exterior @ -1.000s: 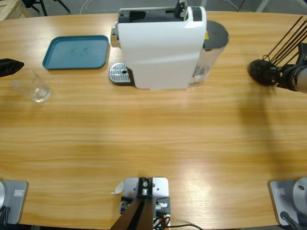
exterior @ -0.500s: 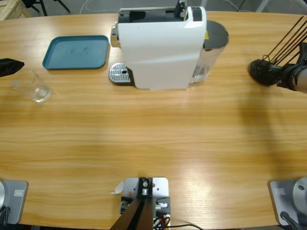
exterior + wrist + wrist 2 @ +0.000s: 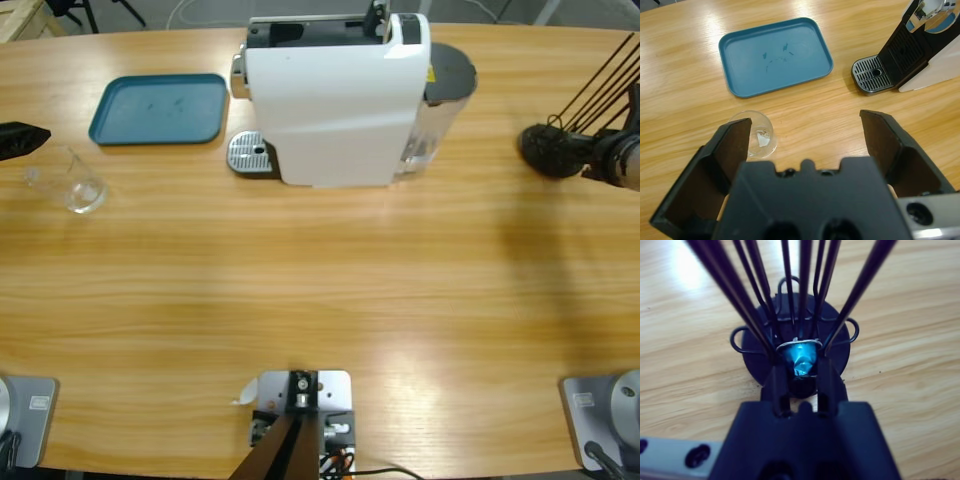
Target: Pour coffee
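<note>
Broad bare surface (image 3: 320, 300) across the middle and near side. Coffee machine (image 3: 335, 95) blocks the far centre, drip grate (image 3: 250, 153) jutting at its left foot. Blue tray (image 3: 158, 108) and glass cup (image 3: 75, 185) occupy the far left. Black wire rack (image 3: 575, 120) crowds the right edge; its rods hem in the blue capsule (image 3: 801, 359).

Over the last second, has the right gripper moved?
Yes, slightly. In the high view the right arm has drawn back toward the right edge, away from the capsule rack's black base, which stays put.

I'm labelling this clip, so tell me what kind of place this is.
Probably a lab bench set up as a coffee station: a long wooden table carries a white capsule coffee machine, a blue tray, a clear glass cup and a black wire capsule rack.
</note>
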`<act>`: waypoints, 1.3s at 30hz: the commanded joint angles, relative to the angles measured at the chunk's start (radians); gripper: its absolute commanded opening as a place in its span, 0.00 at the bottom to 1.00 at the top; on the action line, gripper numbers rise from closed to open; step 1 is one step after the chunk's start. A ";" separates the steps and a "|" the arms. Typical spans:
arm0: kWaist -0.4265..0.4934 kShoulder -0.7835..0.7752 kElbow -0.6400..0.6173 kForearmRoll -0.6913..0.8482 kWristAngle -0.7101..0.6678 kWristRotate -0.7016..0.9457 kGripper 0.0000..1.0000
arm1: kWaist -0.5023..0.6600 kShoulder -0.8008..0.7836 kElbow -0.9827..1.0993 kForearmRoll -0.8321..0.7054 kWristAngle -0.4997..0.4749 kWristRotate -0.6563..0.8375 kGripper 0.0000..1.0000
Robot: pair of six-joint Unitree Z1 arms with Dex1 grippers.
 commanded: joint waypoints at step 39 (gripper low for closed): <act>0.006 0.017 0.048 -0.020 0.015 -0.002 0.93 | 0.500 -0.479 -0.667 0.861 0.314 -0.658 0.00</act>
